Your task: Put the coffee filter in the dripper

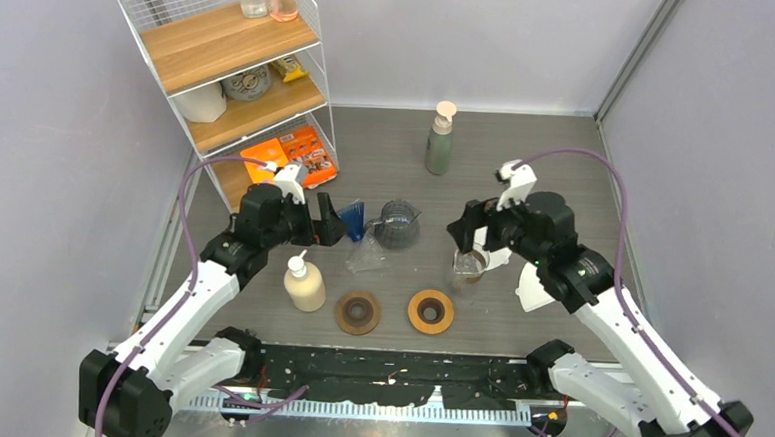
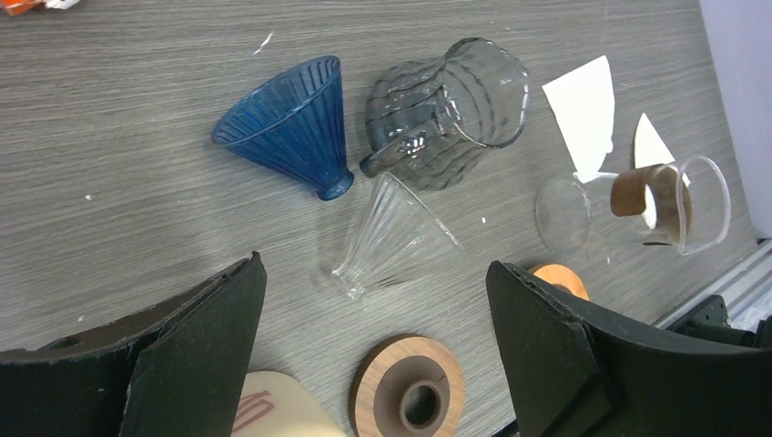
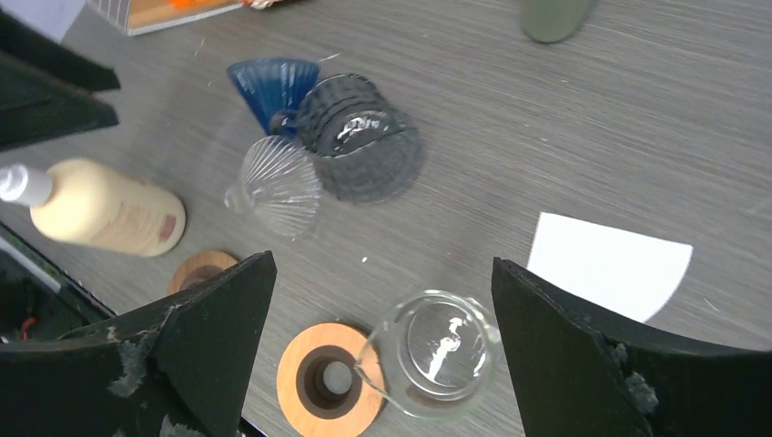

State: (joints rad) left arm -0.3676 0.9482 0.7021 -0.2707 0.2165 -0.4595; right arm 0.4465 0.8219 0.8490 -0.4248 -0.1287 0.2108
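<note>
White paper filter (image 3: 605,264) lies flat just right of the glass carafe (image 3: 441,350), unheld. Right gripper (image 3: 382,273) hovers over the carafe, jaws wide and empty, probably staged to reach the filter. Left gripper (image 2: 373,273), equally agape, hangs above the blue dripper (image 2: 287,123) and clear dripper (image 2: 396,238) left of the carafe; both lie tipped over, empty.

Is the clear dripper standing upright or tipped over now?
Tipped over: the clear dripper lies on its side on the table, wide mouth facing sideways, nothing inside.
</note>
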